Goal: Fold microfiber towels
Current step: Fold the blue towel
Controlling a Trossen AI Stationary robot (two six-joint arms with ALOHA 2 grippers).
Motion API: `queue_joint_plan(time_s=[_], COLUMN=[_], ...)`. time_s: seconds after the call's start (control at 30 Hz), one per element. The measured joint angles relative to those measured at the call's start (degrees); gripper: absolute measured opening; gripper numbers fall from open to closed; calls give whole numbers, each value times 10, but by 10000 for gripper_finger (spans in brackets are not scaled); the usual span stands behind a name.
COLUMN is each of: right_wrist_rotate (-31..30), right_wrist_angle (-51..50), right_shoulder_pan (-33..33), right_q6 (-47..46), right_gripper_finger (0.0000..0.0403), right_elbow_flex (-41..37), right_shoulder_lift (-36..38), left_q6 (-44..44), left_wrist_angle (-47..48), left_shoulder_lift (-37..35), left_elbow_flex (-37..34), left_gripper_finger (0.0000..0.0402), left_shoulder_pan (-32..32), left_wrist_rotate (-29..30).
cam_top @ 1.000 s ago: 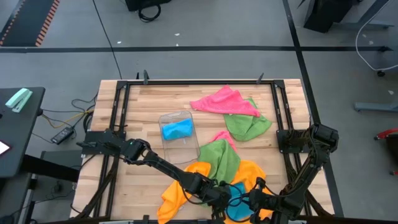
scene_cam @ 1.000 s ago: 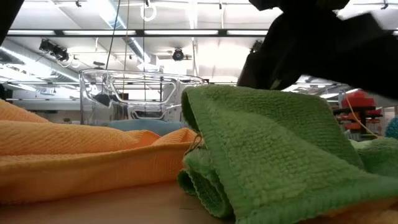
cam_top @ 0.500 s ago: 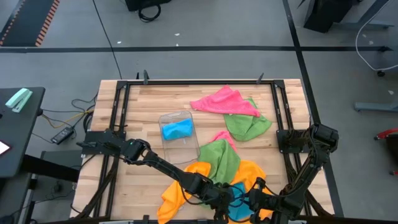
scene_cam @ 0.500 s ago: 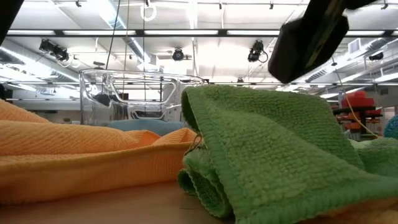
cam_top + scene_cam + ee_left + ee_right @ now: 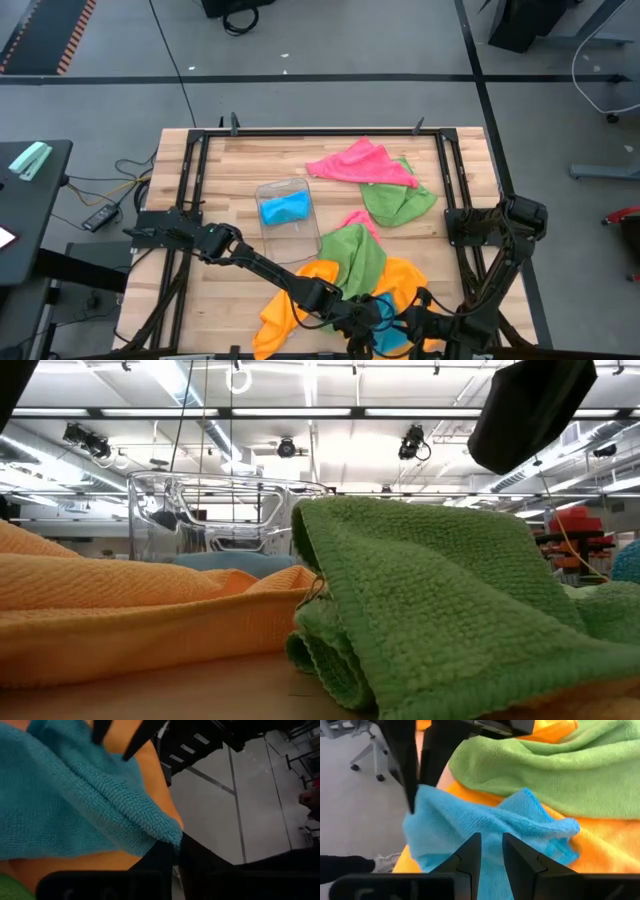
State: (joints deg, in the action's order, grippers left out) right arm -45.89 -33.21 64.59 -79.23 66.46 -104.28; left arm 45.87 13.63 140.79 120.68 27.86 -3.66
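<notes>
Pinching blue towel (image 5: pixel 485 830), both hands

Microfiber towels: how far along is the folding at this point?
Done: one blue towel sits in the clear tray. In hand: both grippers, left and right, pinch another blue towel at the near edge. Left: the orange, two green and pink towels lie crumpled.
</notes>
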Motion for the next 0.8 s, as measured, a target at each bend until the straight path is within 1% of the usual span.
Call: queue_joint_plan(time_s=[0.17,0.23,0.4,0.5,0.63,0.8], right_wrist_rotate=[0,1,30,28,28,28], right_wrist_angle=[-16,-16,-16,-31,-64,-38], right_shoulder_pan=[18,25,35,35,22,-1], right_q6=[-55,-58,-51,-47,-61,-57], right_gripper_finger=[87,87,87,87,87,87], right_elbow_flex=[0,0,0,0,0,-41], right_shoulder_lift=[22,31,34,24,5,3], left_q6=[0,0,0,3,15,16], left_wrist_angle=[-1,-6,-9,-10,-11,-13], left_shoulder_lift=[0,0,0,0,0,0], left_elbow_flex=[0,0,0,0,0,0], left_gripper_finger=[14,17,37,37,24,18], left_shoulder_pan=[0,0,0,0,0,0], left_wrist_rotate=[41,52,56,62,63,68])
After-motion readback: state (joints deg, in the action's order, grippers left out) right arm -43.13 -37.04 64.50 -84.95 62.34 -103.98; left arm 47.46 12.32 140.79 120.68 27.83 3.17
